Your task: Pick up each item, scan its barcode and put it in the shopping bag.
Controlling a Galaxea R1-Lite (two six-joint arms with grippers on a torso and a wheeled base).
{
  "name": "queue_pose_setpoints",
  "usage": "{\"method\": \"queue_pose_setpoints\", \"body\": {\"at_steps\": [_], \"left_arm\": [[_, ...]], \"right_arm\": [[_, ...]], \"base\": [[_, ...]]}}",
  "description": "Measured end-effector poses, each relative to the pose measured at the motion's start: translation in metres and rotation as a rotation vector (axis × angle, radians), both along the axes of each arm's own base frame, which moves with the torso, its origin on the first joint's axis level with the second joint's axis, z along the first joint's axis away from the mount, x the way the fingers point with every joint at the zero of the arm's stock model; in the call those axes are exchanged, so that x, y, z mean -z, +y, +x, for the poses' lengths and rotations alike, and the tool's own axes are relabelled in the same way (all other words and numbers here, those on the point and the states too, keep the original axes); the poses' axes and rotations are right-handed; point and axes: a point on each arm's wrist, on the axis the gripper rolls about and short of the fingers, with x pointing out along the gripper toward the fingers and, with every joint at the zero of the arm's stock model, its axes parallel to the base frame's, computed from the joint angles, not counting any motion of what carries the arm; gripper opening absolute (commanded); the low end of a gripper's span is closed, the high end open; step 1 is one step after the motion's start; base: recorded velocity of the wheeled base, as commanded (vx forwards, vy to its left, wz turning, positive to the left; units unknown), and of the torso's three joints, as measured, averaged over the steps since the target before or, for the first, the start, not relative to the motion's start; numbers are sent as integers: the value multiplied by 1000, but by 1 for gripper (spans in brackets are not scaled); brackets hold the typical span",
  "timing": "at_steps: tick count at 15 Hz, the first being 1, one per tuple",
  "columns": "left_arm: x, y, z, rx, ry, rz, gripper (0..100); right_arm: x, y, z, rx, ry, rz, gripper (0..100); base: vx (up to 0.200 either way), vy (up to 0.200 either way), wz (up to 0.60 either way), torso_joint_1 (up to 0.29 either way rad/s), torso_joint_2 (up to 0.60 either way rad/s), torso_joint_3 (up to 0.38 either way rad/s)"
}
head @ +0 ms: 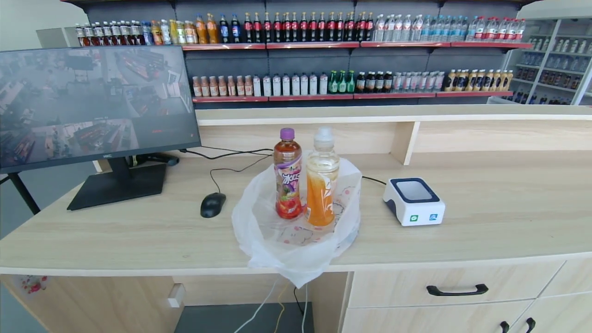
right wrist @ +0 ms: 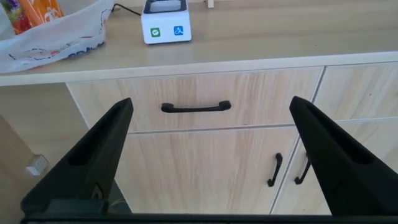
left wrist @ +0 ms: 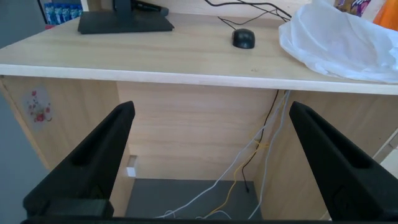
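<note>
The left fingers (left wrist: 93, 162) are spread wide, empty, below the worktop (head: 499, 217) edge; the right fingers (right wrist: 93, 162) equally wide, empty; purple-capped bottle (head: 288, 175) and orange bottle (head: 322, 185) stand touching in the shopping bag (head: 277, 240), near the scanner (head: 413, 201).

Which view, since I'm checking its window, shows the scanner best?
The head view: the scanner sits whole on the counter, top window visible. The right wrist view catches its front from low down, cropped at top. The left wrist view faces the mouse and bag.
</note>
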Motion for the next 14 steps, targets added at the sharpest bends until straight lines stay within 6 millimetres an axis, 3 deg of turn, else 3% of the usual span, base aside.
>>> {"method": "queue_pose_setpoints", "body": {"at_steps": [12, 14], "left_arm": [[0, 0, 0, 0, 1, 0, 100], [0, 0, 0, 0, 1, 0, 100]], "right_arm": [[0, 0, 0, -1, -2, -7, 100], [0, 0, 0, 0, -2, -6, 100]], "base": [[0, -200, 0, 1, 1, 4], [0, 0, 0, 0, 0, 0]]}}
